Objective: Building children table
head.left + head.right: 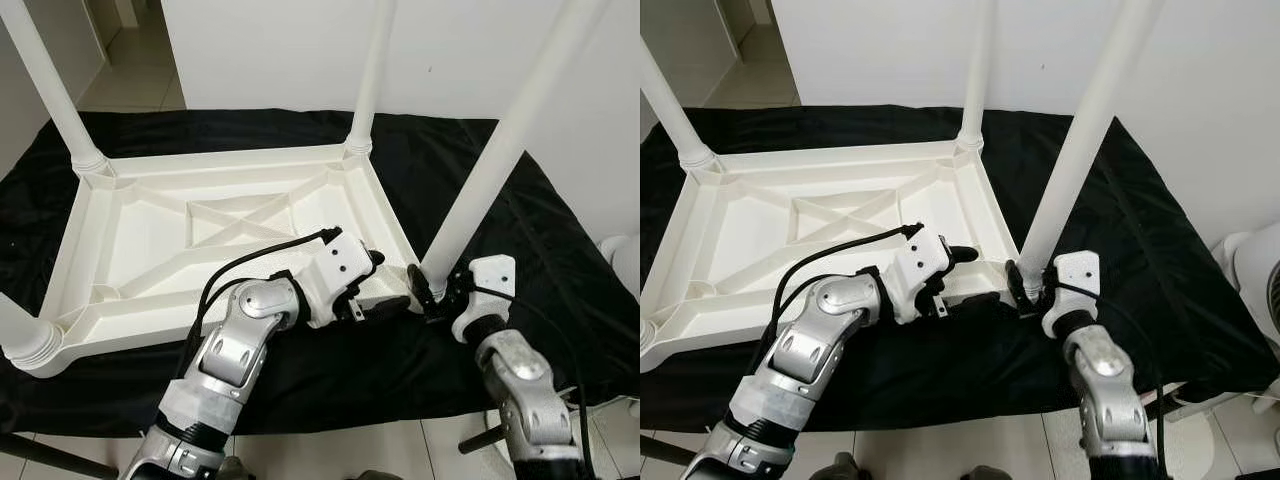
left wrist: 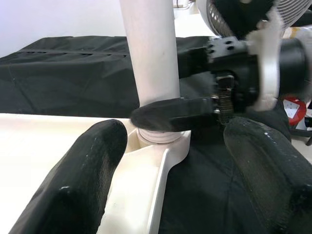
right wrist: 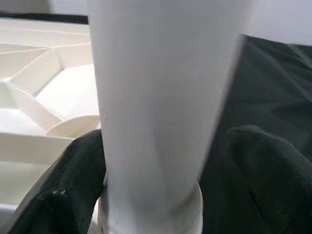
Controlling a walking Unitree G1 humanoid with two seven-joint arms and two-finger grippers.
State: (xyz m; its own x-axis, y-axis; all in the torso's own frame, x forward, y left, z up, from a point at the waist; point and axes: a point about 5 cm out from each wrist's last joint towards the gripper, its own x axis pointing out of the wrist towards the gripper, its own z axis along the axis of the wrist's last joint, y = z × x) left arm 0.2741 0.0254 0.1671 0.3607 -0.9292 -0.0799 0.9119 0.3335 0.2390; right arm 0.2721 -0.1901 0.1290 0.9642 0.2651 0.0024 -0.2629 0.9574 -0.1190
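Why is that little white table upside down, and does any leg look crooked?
The table lies top-down on the black cloth with its legs up. The near right leg leans outward, off line with the far right leg. The right gripper straddles its base; the left gripper is beside that corner.

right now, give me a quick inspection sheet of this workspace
surface: black cloth spread over a table, tiles at its edges
job's things: white tabletop lies upside down on the cloth; four white legs stand up from its corners, including the near-right leg
clutter: nothing seen on the cloth
grippers: right gripper at the base of the near-right leg, fingers on either side; contact unclear. left gripper open, at the tabletop's near-right corner beside that leg
cables: black cable loops along the left arm
surroundings: white wall behind; fan at the right
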